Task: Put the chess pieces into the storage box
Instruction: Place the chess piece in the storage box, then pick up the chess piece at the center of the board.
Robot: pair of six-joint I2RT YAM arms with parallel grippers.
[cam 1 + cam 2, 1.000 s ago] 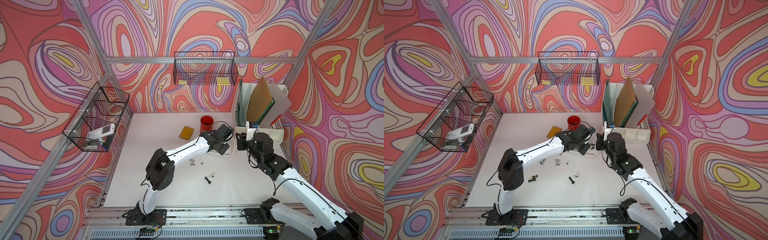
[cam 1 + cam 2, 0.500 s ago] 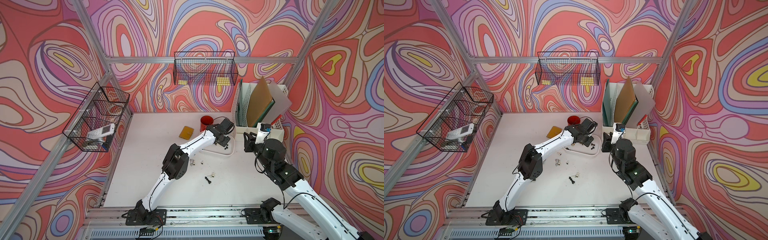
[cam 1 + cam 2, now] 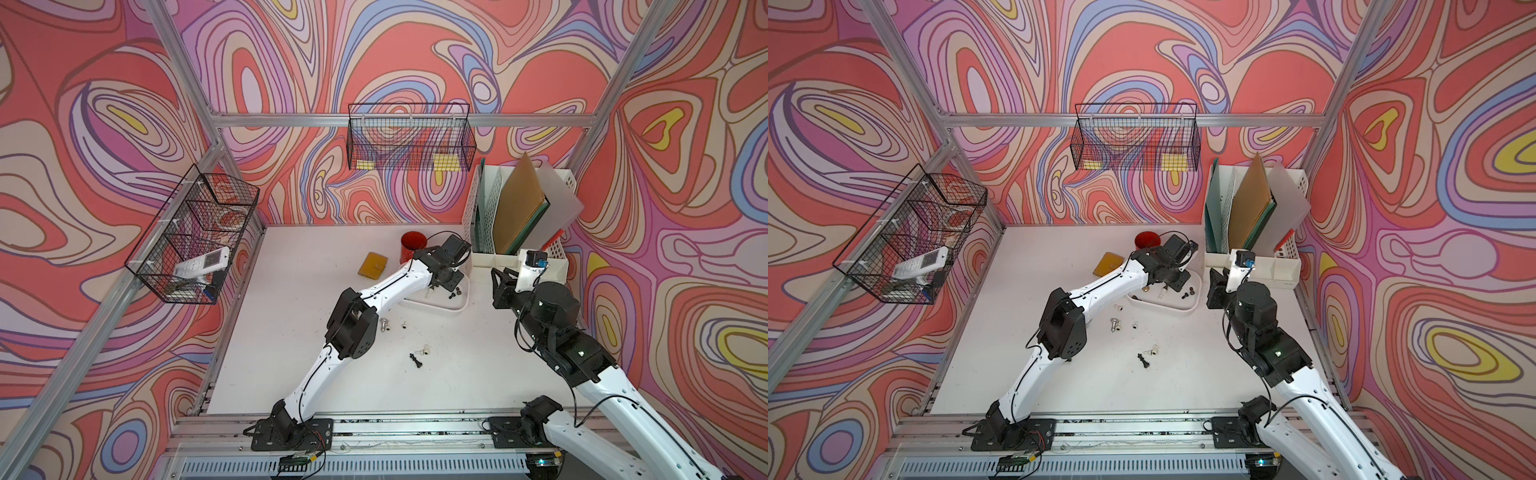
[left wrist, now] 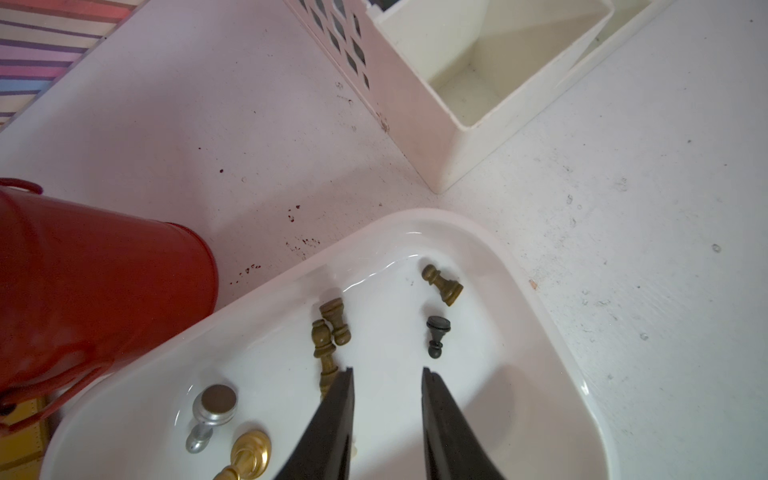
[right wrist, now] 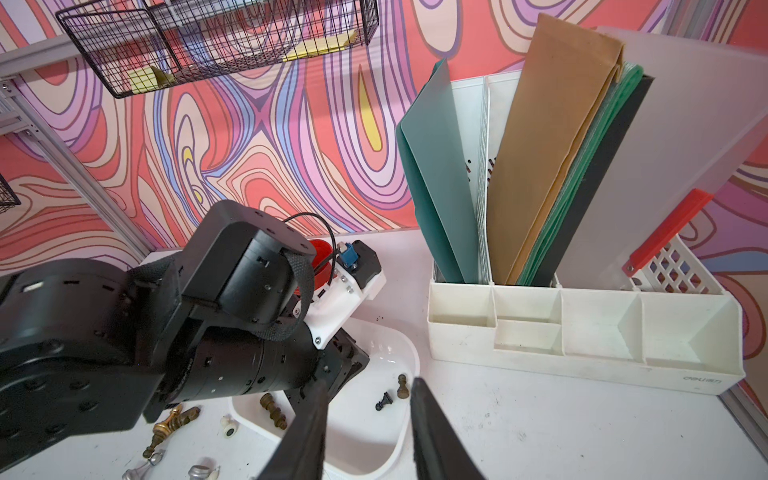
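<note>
My left end effector (image 4: 386, 372) hung over the storage box (image 4: 540, 316). Its two black fingers (image 4: 332, 415) stood apart with nothing between them. In both top views the box sat right of centre in the frame on the white tabletop (image 3: 282, 316), just below the red cup (image 3: 412, 245) and the white file organiser (image 3: 478, 208).

My left wrist view showed several chess pieces (image 4: 330, 328) lying inside the box. There was a brass pawn (image 4: 442, 284) and a black pawn (image 4: 436, 334) near each other. Two dull brass pieces touched side by side, and one of them ran under my fingertip. A silver piece (image 4: 210, 409) and a shiny gold piece (image 4: 249, 455) lay toward the wall nearest the red cup.

My right end effector (image 5: 369, 384) was raised above the tabletop just right of the box in both top views. Its fingers were apart and empty too.

More pieces lay on the tabletop outside the box. In a top view a silver one (image 3: 384, 324) and a small white one (image 3: 403, 326) lay near the middle of the frame, beside my left arm's elbow. Lower down, a black piece (image 3: 417, 360) and a clear piece (image 3: 426, 351) lay just beside each other. In my right wrist view a gold piece (image 5: 170, 422) lay on the tabletop close to the box, next to my left arm.
</note>
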